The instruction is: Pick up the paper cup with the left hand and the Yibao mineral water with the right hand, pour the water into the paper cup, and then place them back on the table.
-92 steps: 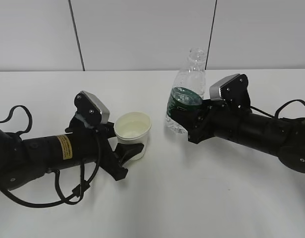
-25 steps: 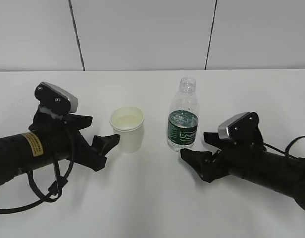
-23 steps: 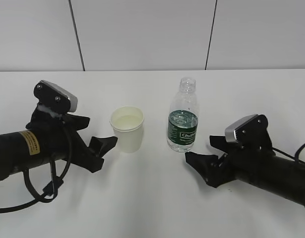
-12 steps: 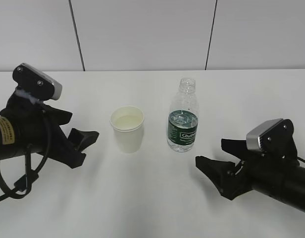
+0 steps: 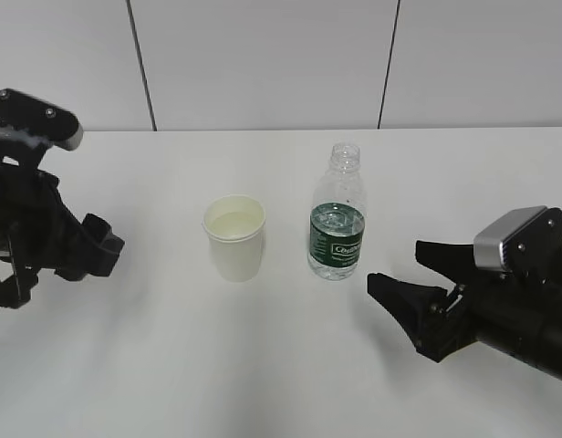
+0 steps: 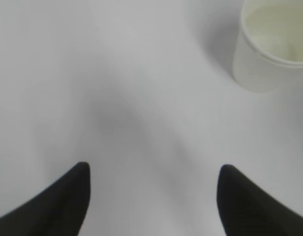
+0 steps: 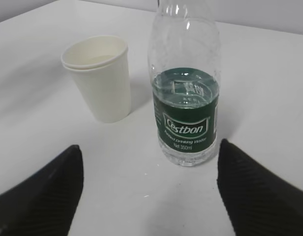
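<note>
The paper cup (image 5: 234, 236) stands upright on the white table (image 5: 281, 365), with liquid inside; it also shows in the left wrist view (image 6: 272, 46) and the right wrist view (image 7: 98, 77). The Yibao mineral water (image 5: 338, 214) stands upright to its right, capless, with a green label (image 7: 187, 109). My left gripper (image 5: 103, 248) is open and empty, well left of the cup; its tips frame bare table (image 6: 151, 172). My right gripper (image 5: 404, 274) is open and empty, to the right of and in front of the bottle (image 7: 149, 152).
A pale wall (image 5: 263, 64) with two dark vertical seams runs behind the table's far edge. Bare tabletop lies between and in front of the cup and bottle.
Both grippers have let go and drawn back: the left arm moved left and up away from the cup, the right arm moved right, away from the bottle. Cup and bottle stand still.
</note>
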